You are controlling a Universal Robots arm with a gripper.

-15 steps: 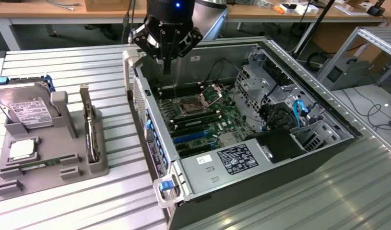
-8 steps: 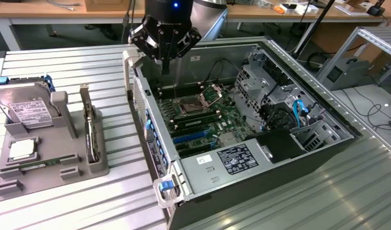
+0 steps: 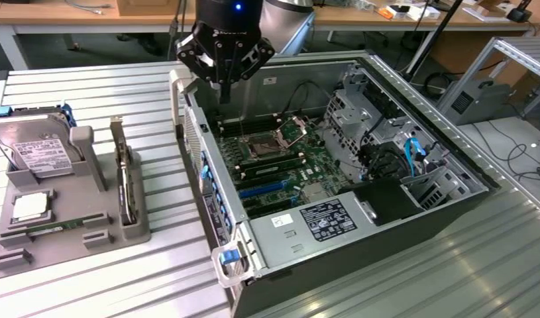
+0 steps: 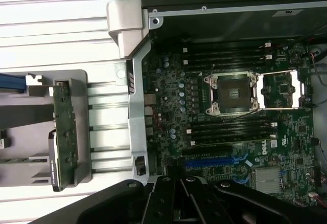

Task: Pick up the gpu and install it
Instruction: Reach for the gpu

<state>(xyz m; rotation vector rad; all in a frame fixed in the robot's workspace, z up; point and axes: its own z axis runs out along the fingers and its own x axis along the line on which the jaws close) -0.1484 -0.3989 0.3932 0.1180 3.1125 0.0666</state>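
End effector: I see the end effector [image 3: 224,91] with its fingers pressed together and nothing between them. It hangs over the far corner of the open computer case [image 3: 195,136], toward the worktop's [image 3: 93,86] far edge.
Below the end effector: in the wrist view its dark fingers [image 4: 162,196] look down on the motherboard [image 4: 168,96]. The open CPU socket [image 4: 232,93] and the blue slot [image 4: 214,158] lie under it.
Gpu: the gpu [image 3: 121,171] stands on edge in the grey holder tray [image 3: 75,245], on the tray's side nearest the case. It is well apart from the end effector. From the wrist camera I see its thin green edge [image 4: 63,132] seated in the tray, just beside the case wall.
Other parts: the hard drive [image 3: 36,149] sits upright in the same tray, on the side away from the case.
Done: nothing that I can see; the card is not lifted, and the blue slot looks empty.
Left: I judge the whole job remains, both the pick from the tray and the seating in the case.
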